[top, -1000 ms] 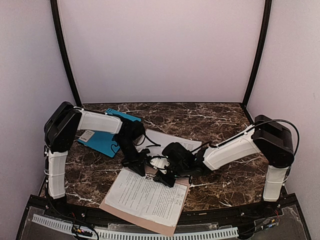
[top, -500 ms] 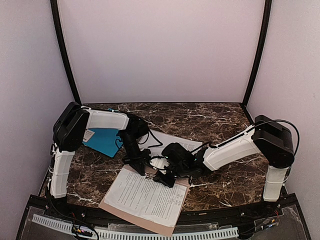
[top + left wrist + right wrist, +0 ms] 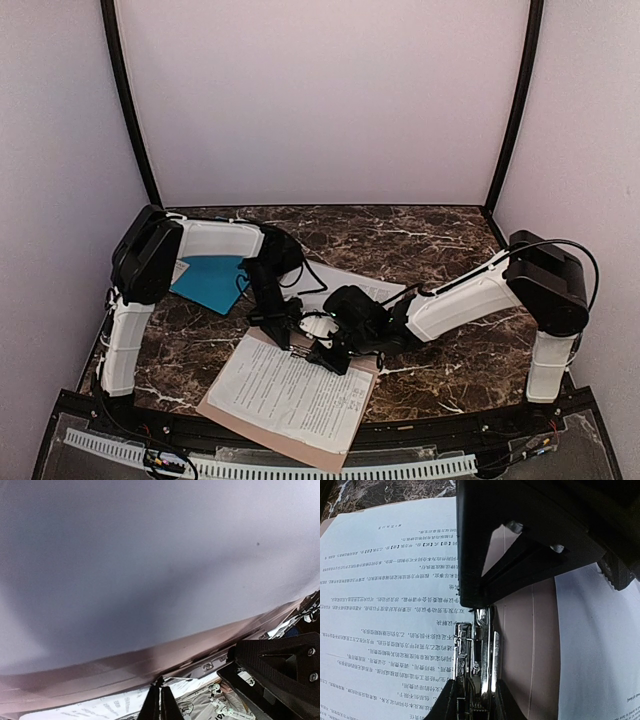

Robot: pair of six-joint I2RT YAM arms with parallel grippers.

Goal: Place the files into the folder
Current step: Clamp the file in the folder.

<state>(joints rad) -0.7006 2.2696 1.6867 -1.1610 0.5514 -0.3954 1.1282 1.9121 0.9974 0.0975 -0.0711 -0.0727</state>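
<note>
Dark marble tabletop point(image 3: 440, 235), lilac walls. The tan folder point(image 3: 300, 455) lies open beneath both tools, with one printed sheet point(image 3: 290, 390) on it on their near side. A second sheet point(image 3: 345, 278) lies just beyond them. The right tool point(image 3: 322, 357) pinches the folder's metal clip point(image 3: 477, 665). The left tool point(image 3: 283, 340) is pressed together just beside it; can't tell if paper is caught. Step looks like working the clip to load sheets. Next move needs the far sheet pulled in, edges squared.

Files point(image 3: 385, 580): you get dense rows of small Chinese print, upside down; no line reads clearly.
</note>
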